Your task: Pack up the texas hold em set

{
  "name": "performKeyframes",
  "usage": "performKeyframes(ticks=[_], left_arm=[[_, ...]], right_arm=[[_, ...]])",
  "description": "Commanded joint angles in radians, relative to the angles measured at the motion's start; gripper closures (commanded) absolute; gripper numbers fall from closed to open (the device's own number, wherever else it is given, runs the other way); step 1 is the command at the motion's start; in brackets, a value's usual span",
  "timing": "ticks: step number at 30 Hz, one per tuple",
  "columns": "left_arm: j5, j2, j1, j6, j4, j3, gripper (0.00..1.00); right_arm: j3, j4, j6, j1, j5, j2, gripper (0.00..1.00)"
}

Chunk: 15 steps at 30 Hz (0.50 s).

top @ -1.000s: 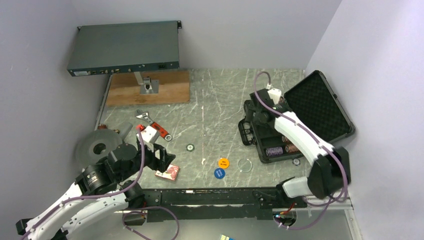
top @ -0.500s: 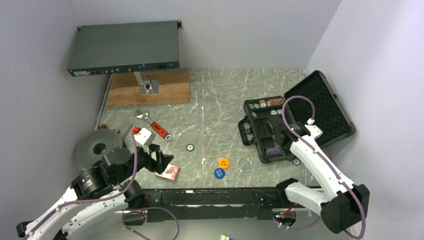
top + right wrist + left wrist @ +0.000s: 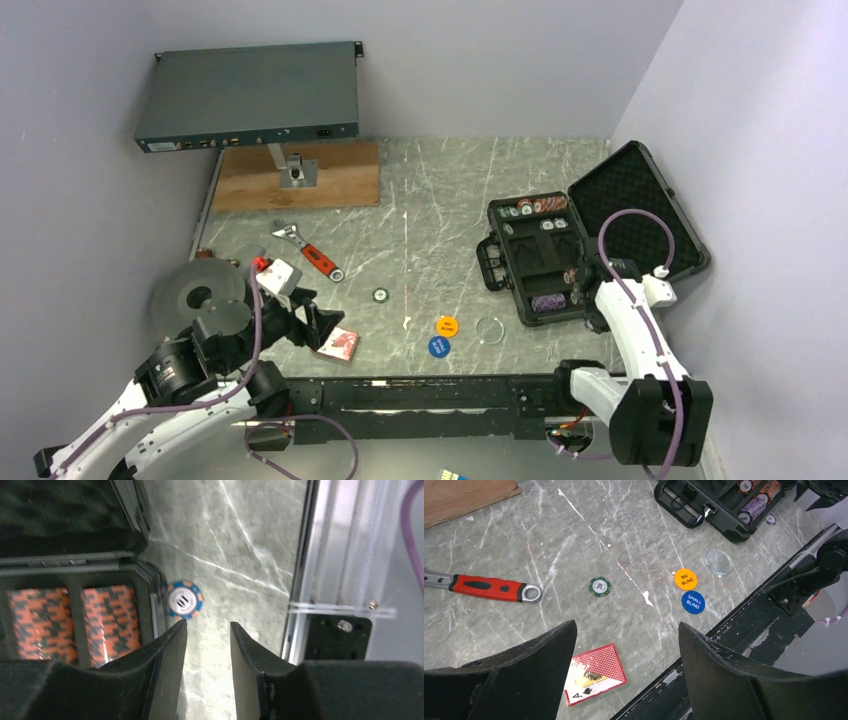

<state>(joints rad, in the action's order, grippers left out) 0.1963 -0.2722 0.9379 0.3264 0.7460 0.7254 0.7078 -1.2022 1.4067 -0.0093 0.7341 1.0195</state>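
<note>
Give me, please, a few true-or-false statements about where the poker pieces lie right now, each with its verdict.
1. The case lies open on the table. True.
2. The orange disc and the blue disc sit inside the case. False: both lie on the table, outside it.
3. The left jaws are shut on the wrench. False: they are open and empty; the wrench lies on the table, apart from them.
4. The card deck lies on the table, outside the case. True.
5. A loose chip lies on the table beside the case's wall, ahead of the right jaws. True.
</note>
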Motion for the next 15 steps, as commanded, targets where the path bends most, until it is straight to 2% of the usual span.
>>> performKeyframes(ticks=[1, 6, 15], left_arm=[[-0.011, 0.013, 0.01, -0.012, -0.02, -0.003, 0.2], [-0.017, 0.016, 0.017, -0.013, -0.023, -0.003, 0.2], [-0.033, -0.011, 0.021, -0.018, -0.03, -0.005, 0.2]], right_arm=[[-0.037, 0.286, -0.199, -0.119, -0.016, 0.003, 0.56], [-0.086, 0.418, -0.315, -0.272, -0.093, -0.012, 0.5], [-0.205, 0.619, -0.432, -0.42, -0.222, -0.025, 0.47]])
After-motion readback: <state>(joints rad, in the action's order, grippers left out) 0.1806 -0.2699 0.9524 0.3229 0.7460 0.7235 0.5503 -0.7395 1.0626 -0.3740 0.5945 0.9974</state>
